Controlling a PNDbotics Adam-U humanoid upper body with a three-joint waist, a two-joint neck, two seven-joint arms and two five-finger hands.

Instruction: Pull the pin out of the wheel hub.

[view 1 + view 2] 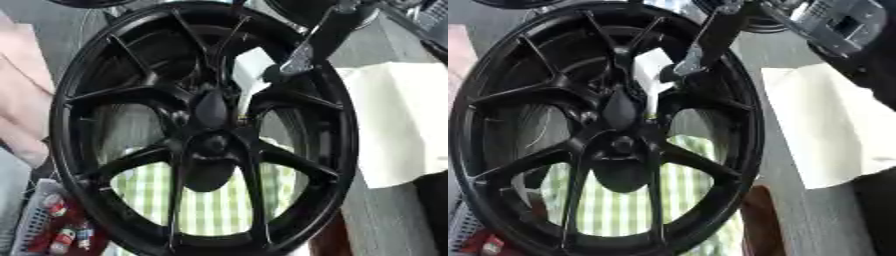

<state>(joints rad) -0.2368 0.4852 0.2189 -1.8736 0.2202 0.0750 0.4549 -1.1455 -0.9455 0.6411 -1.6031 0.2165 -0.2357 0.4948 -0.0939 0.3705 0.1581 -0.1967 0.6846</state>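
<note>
A large glossy black multi-spoke alloy wheel point(206, 130) lies flat and fills nearly the whole view, with its hub point(213, 142) at the centre. From about one o'clock the robot's black-and-silver right hand point(297, 62) reaches in over the top of the spokes, its tip just above and to the right of the hub, next to a pale whitish block point(248, 67) standing above the spokes at about one o'clock. Whether its fingers are spread or closed on anything I cannot tell, as they merge with the dark spokes. The pin itself cannot be made out; only a tiny yellowish speck point(241, 118) shows just right of the hub cap, and it may or may not be part of it. The left hand shows in neither view. As a judgement, the wheel is heavy, rigid metal with a slick painted finish, so it should stay put against a light pull, while the pin is likely small, stiff and smooth, best pinched at its exposed head and drawn straight along its axis, away from the hub face. Under the wheel, at six o'clock, lies a green-and-white checked cloth point(219, 200); a white sheet point(833, 125) covers the grey desk point(394, 220) at three o'clock, and a grey mesh basket point(31, 220) with small red-labelled items sits at seven o'clock. No brand, label or writing can be read anywhere.
</note>
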